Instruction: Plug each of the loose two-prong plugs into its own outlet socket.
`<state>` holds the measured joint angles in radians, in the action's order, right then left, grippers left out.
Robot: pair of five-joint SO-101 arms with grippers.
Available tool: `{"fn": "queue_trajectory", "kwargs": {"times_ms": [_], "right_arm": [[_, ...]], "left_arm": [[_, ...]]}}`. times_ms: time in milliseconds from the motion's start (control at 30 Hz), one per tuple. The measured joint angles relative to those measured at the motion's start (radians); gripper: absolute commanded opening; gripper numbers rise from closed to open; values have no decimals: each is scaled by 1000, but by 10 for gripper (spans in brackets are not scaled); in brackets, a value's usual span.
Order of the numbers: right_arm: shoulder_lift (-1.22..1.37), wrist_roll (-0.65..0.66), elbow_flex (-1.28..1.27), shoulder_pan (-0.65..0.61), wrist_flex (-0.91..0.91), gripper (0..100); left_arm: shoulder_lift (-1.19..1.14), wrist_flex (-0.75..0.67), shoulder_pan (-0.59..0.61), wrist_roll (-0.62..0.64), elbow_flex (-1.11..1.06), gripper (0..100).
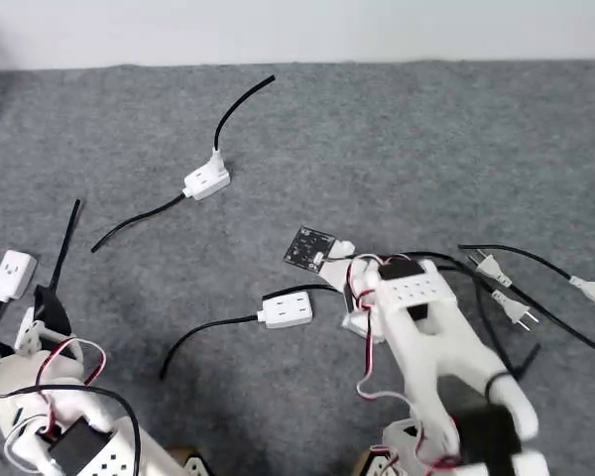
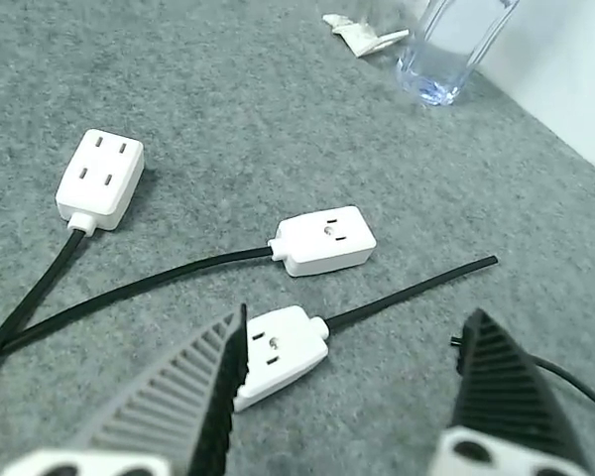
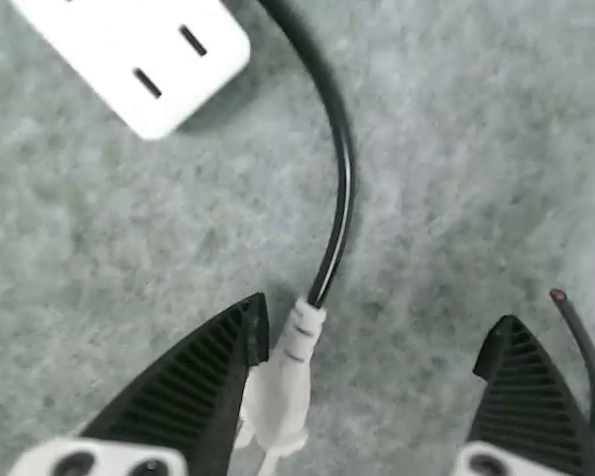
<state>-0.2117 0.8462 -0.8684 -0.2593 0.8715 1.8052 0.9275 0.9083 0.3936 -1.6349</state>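
White-bodied with a black cord (image 3: pixel 337 169), the plug (image 3: pixel 278 392) lay flat on the grey worktop (image 1: pixel 397 149) around the middle of the scene, just right of the double socket (image 1: pixel 286 309). Its long axis ran from the wrist side out toward the far left. The strain-relief end and cord led off past the socket, and the prong end pointed back under the arm. The prongs themselves could be partly made out.

The right gripper (image 3: pixel 379 312) hung directly over the plug with its fingers spread wide and nothing clamped between them. The plug sat off-centre in that gap, touching or nearly touching the inner face of one finger (image 3: pixel 203 377) and well apart from the other. Its axis lay crosswise to the line the fingers close along, so I judged that a squeeze would meet the plug's flat sides, though the gripper probably needed to shift sideways first to centre it.

The right arm was plainly the nearer one. The left gripper (image 2: pixel 358 315) was at the near left corner, well apart from this plug, also open and holding nothing, poised just above a single socket (image 2: pixel 278 347). Other loose plugs, the nearest of them (image 1: pixel 516 309) among tangled cords, lay further right.
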Motion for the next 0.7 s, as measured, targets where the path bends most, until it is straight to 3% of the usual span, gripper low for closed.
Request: {"fn": "queue_trajectory", "kwargs": {"times_ms": [67,167,267,467,567,700], "right_arm": [[41,2,31,0,0,0],[100,0,75,2,0,65],[137,0,101,2,-2,2],[144,-12,107,5,-9,8],[129,-147,107,35,-43,8],[37,-476,181,160,-92,8]], "left_arm": [[0,0,0,0,0,324],[0,0,0,0,0,324],[0,-2,0,0,0,324],[0,-3,0,0,0,324],[0,-3,0,0,0,324],[0,-3,0,0,0,324]]}}
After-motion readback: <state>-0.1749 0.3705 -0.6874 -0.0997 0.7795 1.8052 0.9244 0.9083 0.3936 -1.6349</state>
